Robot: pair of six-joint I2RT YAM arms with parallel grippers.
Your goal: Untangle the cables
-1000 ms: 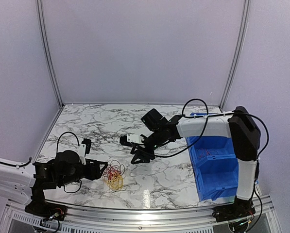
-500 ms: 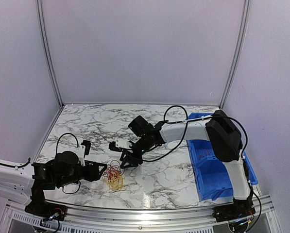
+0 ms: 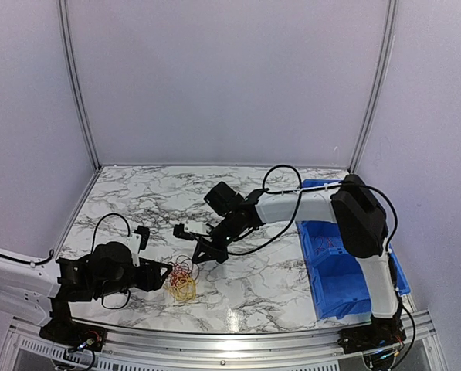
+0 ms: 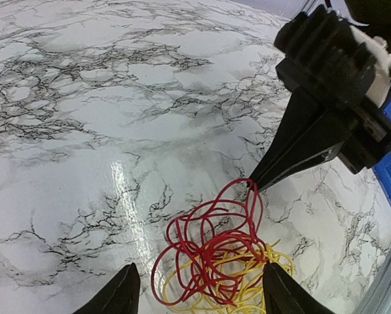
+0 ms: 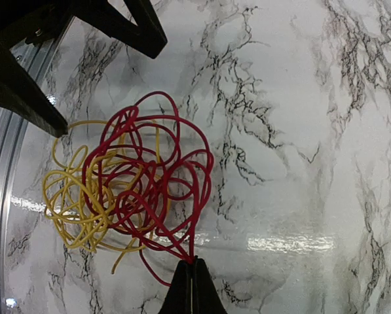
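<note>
Pinching fully shut with the right gripper (image 5: 190, 267), the two fingers pressed together into one narrow point. Gripping there a strand of the red wire (image 5: 149, 186), with several red loops running straight into the closed tip. Leaning down at a slant onto the far edge of the bundle, and meeting the topmost red loop with the tip, as seen from the left wrist.

Standing wide open with the left gripper (image 4: 198, 291), one finger on each side of the near edge of the cables (image 3: 182, 282). Holding nothing between those fingers. Hovering very close to the yellow wire (image 5: 77, 203) with one fingertip, but not showing clearly whether touching it or only beside it.

Resting as one loose tangle on the marble table (image 3: 253, 290), between the two grippers and near the front edge. Overlapping in the middle, with the red loops more on the far side and the yellow loops more on the near side. Lying flat on the surface apart from the pinched strand.

Leaving the blue bin (image 3: 338, 270) well apart from the tangle, at the right edge of the table.
</note>
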